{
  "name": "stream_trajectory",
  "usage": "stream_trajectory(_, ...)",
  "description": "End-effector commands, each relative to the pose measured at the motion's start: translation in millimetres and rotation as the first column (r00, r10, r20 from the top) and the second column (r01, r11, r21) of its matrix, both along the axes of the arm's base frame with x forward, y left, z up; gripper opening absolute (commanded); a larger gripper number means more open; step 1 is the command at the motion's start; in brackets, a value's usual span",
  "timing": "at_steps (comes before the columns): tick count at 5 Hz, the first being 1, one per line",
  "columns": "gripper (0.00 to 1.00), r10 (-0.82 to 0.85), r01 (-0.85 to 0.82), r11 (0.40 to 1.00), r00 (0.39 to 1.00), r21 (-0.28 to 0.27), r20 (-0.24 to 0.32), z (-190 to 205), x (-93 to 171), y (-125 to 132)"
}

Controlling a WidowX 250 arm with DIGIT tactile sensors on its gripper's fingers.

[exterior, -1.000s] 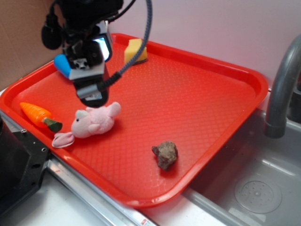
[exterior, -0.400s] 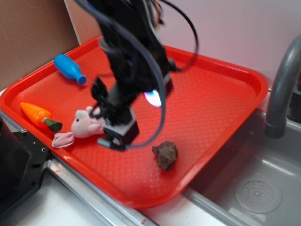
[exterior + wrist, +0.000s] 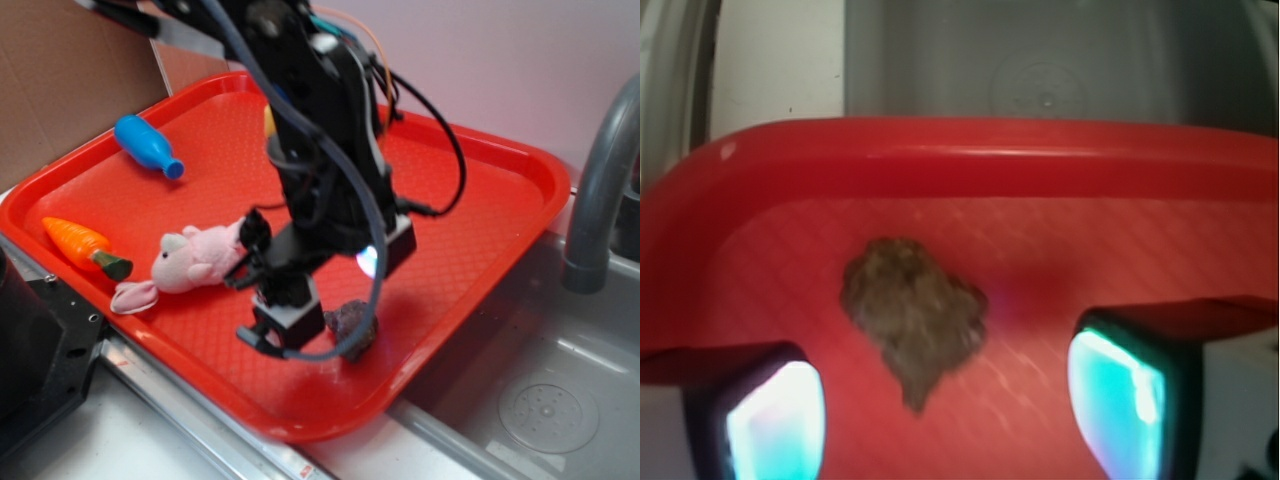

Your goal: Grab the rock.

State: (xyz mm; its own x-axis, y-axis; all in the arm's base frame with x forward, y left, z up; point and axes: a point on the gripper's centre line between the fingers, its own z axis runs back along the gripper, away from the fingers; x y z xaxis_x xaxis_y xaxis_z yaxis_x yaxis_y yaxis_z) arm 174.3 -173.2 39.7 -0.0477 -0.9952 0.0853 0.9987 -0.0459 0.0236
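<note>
- Red tray (image 3: 470, 190) sits beside a grey sink (image 3: 545, 400).
- Rock (image 3: 915, 315) lies near the tray's sink-side rim, pointed end toward the wrist camera.
- Gripper (image 3: 945, 400) spread wide, 2 fingers (image 3: 775, 420) flanking the rock, untouched.

Rock (image 3: 913, 315) showing mottled brown-grey; tray (image 3: 470, 210) showing red with fine diamond texture; fingertips (image 3: 775, 425) glowing cyan; bottle (image 3: 147, 146) blue; carrot (image 3: 78, 241) orange; plush (image 3: 198, 258) pink.

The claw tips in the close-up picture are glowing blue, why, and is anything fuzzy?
Wrist view: the fingertips look blown out with cyan glare and soft, too near the lens; the rock is slightly blurry. Exterior view: the claw hides part of the rock, with a glow spot on the arm.
</note>
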Motion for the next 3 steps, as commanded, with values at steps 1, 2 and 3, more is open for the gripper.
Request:
stream_trajectory(1, 1.00, 0.007, -0.008, 1.000, 0.999, -0.028, -0.035, -6.1, -8.2, -13.5)
stream_trajectory(2, 0.95, 0.030, -0.031, 1.000, 0.997, -0.002, -0.071, -13.5, -7.3, -19.7)
stream_trajectory(3, 0.00, 0.060, -0.060, 0.998, 0.996, 0.006, -0.070, -11.4, -6.9, -17.7)
